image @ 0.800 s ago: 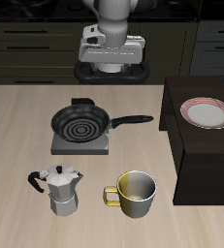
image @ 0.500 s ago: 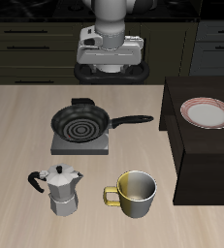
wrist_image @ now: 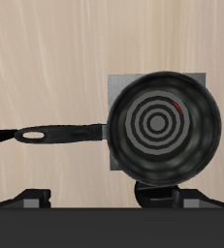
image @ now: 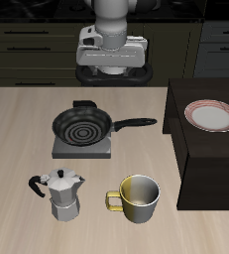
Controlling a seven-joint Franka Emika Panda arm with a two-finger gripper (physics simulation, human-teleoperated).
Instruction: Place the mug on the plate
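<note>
Gripper (image: 112, 71) high behind the pan (image: 83, 126); finger spread can't be told.
Mug (image: 138, 197) sits in front of the pan, plate (image: 212, 115) well apart.

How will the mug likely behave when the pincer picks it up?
The mug looks glossy, so it may be slippery. It is wide and upright, so it seems unlikely to tip. Its loop handle sticks out on one side, so a rim grasp might hang slightly unevenly.
</note>
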